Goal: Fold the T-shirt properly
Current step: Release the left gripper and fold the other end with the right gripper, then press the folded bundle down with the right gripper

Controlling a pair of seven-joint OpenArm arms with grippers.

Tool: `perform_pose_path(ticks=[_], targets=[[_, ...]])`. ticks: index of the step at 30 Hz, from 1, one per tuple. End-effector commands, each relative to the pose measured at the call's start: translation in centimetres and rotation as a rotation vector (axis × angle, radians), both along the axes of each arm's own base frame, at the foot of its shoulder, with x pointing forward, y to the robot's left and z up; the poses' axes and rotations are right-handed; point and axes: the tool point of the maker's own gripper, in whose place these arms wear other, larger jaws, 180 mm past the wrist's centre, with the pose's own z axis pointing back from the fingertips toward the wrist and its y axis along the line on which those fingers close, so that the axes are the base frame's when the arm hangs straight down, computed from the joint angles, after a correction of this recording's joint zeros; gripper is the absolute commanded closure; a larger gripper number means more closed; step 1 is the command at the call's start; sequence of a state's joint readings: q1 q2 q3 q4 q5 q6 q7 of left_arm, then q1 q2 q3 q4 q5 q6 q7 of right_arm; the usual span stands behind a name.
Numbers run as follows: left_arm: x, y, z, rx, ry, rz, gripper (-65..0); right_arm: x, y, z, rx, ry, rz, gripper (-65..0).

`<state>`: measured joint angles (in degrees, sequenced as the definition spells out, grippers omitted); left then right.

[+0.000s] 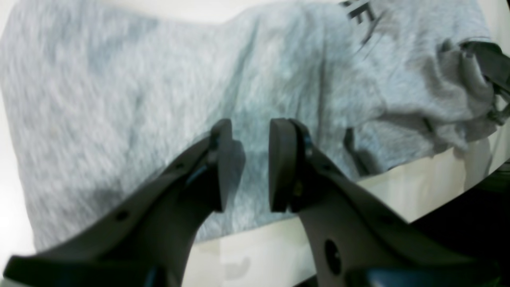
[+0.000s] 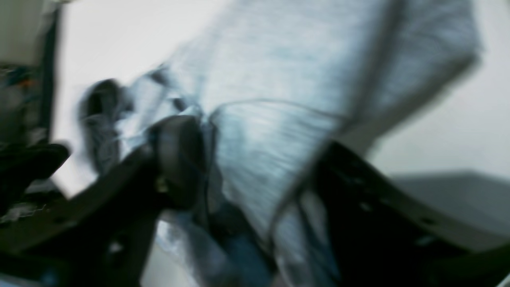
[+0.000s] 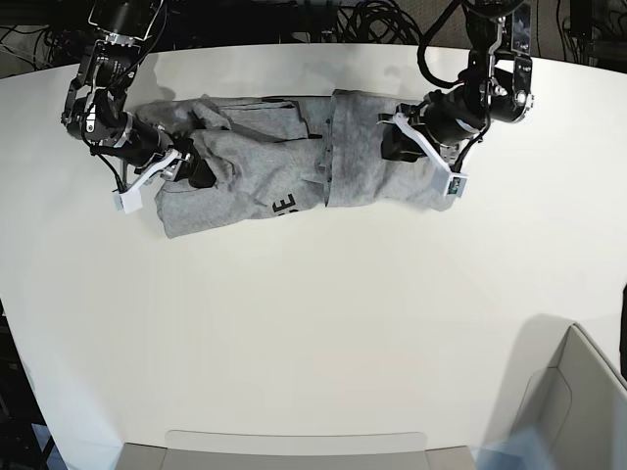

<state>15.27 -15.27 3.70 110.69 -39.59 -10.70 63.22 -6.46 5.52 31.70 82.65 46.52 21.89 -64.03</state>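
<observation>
The light-grey T-shirt (image 3: 265, 166) lies bunched and partly folded across the far side of the white table (image 3: 313, 313), with black lettering (image 3: 284, 206) showing near its front edge. My left gripper (image 1: 250, 131) hovers open over the shirt's (image 1: 139, 99) plain part near its hem, with nothing between the pads. In the base view it (image 3: 394, 142) is at the shirt's right end. My right gripper (image 3: 196, 166) is at the shirt's left end. In the blurred right wrist view its jaws (image 2: 263, 167) stand wide apart with a fold of the shirt (image 2: 279, 59) between them.
A grey box (image 3: 578, 401) stands at the near right corner. A flat tray edge (image 3: 294, 446) runs along the front. Cables (image 3: 372, 20) hang behind the table's far edge.
</observation>
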Motion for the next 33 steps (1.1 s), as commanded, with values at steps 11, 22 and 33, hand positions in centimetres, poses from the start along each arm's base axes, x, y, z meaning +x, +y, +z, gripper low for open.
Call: perform_pose_path(ticks=[11, 22, 33], targets=[[-0.1, 0.3, 0.4, -0.005, -0.016, 0.006, -15.6, 3.1, -6.2, 3.0, -0.251, 0.037, -0.228, 0.0], [-1.4, 0.5, -0.2, 0.006, 0.046, -0.009, -15.6, 3.3, -10.6, 8.2, -0.454, -0.029, -0.366, 0.0], [-1.4, 6.5, -0.1, 0.07, 0.096, 0.134, -15.6, 1.7, 0.9, 8.0, -0.527, -0.005, -0.161, 0.0]])
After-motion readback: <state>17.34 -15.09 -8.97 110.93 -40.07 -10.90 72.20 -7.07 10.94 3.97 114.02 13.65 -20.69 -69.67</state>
